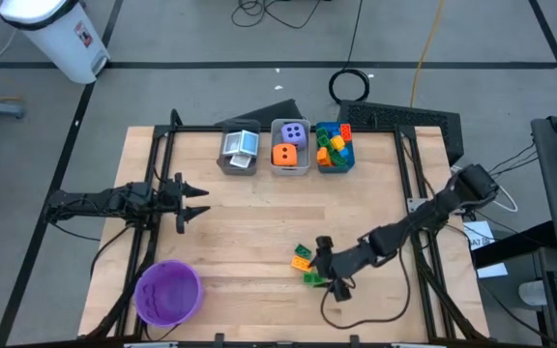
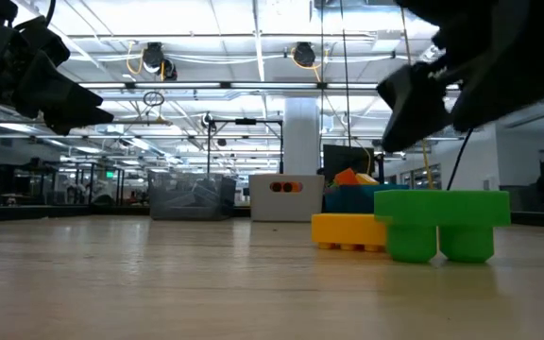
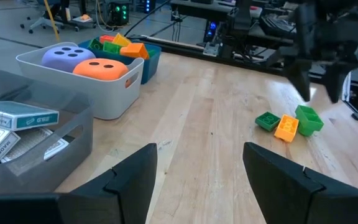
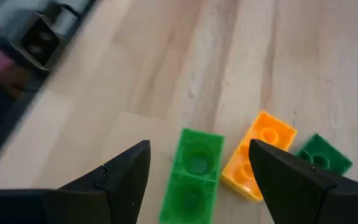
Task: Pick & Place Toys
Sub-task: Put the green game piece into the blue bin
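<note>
Three loose bricks lie flat on the wooden table near its front right: a light green one (image 4: 194,177), a yellow one (image 4: 260,155) and a dark green one (image 4: 322,155); in the high view they show as a small cluster (image 1: 306,263). My right gripper (image 1: 326,267) hangs open just to their right, slanting down, its fingers either side of the light green brick without touching it. My left gripper (image 1: 201,201) waits open at the table's left. At the far edge a purple die (image 1: 295,133) and an orange die (image 1: 284,154) sit in a pale bin.
Three bins stand in a row at the far edge: a grey one (image 1: 222,159) with cards (image 3: 17,118), the pale one (image 1: 273,147) with the dice, a blue one (image 1: 319,166) full of bricks. A purple bowl (image 1: 167,292) stands at the near left. Bare wood lies between the arms.
</note>
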You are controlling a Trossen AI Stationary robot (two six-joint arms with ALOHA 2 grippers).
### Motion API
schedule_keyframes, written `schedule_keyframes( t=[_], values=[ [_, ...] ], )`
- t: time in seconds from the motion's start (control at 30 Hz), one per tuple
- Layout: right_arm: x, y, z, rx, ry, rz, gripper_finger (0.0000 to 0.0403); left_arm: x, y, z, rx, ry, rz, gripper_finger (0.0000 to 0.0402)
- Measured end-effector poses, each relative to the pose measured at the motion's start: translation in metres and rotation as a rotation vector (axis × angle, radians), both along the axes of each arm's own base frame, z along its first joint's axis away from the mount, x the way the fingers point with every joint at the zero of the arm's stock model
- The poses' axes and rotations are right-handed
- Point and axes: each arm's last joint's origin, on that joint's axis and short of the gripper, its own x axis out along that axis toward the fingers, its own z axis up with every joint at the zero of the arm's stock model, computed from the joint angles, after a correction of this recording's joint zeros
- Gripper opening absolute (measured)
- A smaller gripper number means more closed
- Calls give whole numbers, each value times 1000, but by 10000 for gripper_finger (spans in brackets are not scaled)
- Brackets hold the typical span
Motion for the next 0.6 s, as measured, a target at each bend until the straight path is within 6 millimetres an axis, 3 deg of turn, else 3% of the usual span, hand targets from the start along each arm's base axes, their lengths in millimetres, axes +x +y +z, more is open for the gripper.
schedule_keyframes(
  t=[0.27,0.6],
  values=[
    [-3,16,-25,14,79,-19,267,0,0,0,0,-1,0,246],
    [-2,16,-40,-16,135,-20,250,0,0,0,0,-1,0,246]
  ],
)
